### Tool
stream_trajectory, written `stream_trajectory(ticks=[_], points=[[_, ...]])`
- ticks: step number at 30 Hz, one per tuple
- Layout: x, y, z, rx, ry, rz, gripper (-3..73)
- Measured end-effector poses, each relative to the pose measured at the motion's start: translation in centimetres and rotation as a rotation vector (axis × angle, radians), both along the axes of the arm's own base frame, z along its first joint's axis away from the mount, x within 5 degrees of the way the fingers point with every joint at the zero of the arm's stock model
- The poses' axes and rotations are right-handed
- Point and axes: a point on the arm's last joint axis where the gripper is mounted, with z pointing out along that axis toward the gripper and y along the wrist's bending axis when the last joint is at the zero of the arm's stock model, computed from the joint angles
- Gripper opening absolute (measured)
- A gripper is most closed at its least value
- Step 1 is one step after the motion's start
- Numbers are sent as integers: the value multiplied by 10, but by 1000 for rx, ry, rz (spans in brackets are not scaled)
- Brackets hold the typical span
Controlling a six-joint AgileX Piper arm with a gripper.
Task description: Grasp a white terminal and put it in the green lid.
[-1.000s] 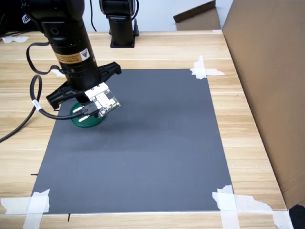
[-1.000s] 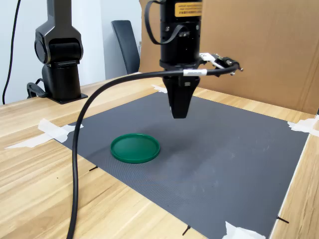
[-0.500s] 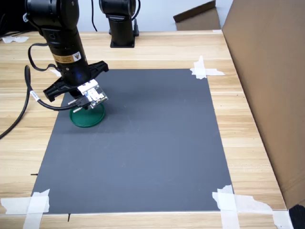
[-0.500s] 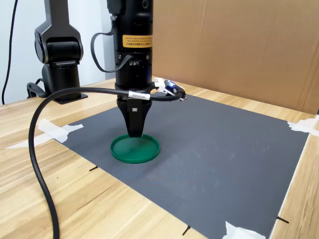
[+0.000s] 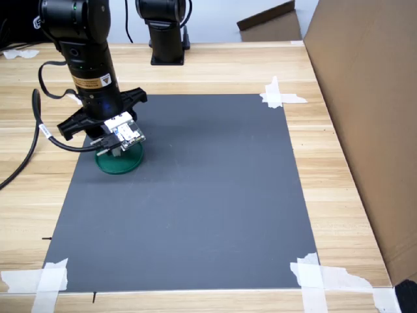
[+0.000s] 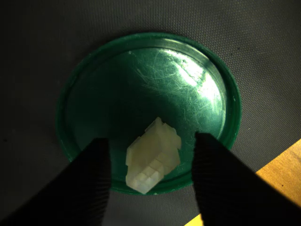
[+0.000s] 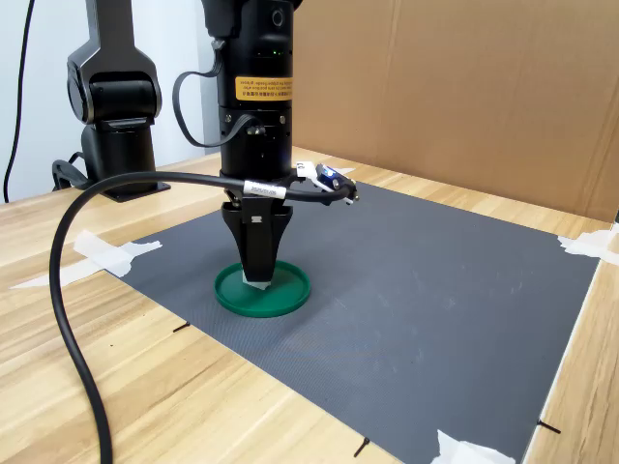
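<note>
A thick black cable (image 7: 73,290) loops across the wooden table (image 7: 174,406) in the foreground of the second exterior view, running up to the arm. White tape strips (image 5: 319,277) pin the corners of a dark grey mat (image 5: 215,195) to the table, and brown cardboard (image 5: 365,98) walls off the first exterior view's right side. Nothing else lies on the mat around the work.

The green lid (image 5: 119,161) sits flat near the mat's edge at the first exterior view's left, close to the bare wood. The white terminal (image 6: 153,155) lies inside the lid, near its centre, its long axis running diagonally in the wrist view.

The claw (image 7: 256,278) points straight down over the lid, its tips low inside the rim. The wrist view shows the two dark fingers (image 6: 89,183) spread apart on either side of the terminal, with a gap on each side and neither touching it. The arm (image 5: 85,59) stands near vertical above, a yellow label on its black housing. A second black arm base (image 5: 166,39) stands at the table's far edge.
</note>
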Motion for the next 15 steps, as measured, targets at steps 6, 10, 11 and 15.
stream_trajectory(ticks=[6, 10, 11, 15], points=[[-2, 0, 7, 49, -32, -94, 524], [-13, -11, 54, 172, -255, -273, 403], [-19, -14, 72, 182, -337, -297, 312], [-35, -8, 109, 246, -490, -339, 49]])
